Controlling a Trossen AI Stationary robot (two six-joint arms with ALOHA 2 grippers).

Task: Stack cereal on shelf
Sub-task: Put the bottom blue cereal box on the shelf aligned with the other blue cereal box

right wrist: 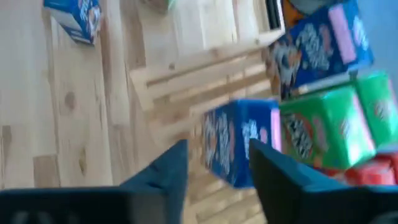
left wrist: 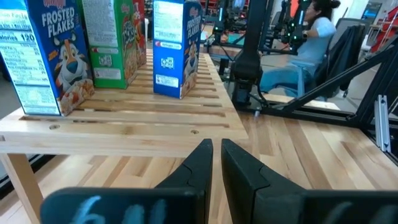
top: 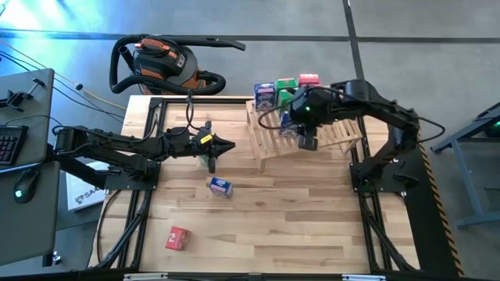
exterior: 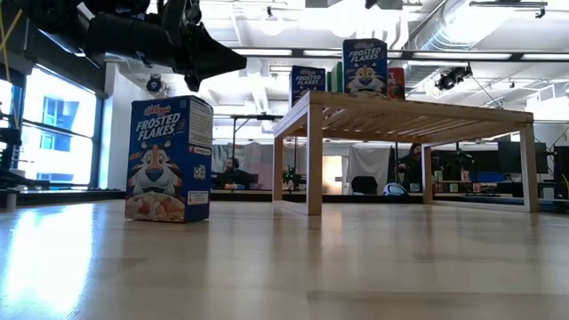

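Observation:
The slatted wooden shelf (top: 312,134) stands at the table's far right. On it stand a blue box (top: 264,95), a green box (top: 285,86), a red box (top: 309,80) and a second blue box (top: 286,117). My right gripper (top: 307,141) hovers open over the shelf, just near of that second blue box (right wrist: 239,143), which shows between its fingers without touching them. My left gripper (top: 225,146) is shut and empty above the table's middle, pointing at the shelf (left wrist: 124,121). A blue box (top: 221,186) and a red box (top: 178,238) rest on the table.
A small green thing (top: 211,161) sits under my left gripper. An orange and black vacuum (top: 160,62) stands beyond the far edge. The blue box (exterior: 169,160) stands upright near the low camera. A person (left wrist: 311,37) sits behind the table. Bare planks lie near and right.

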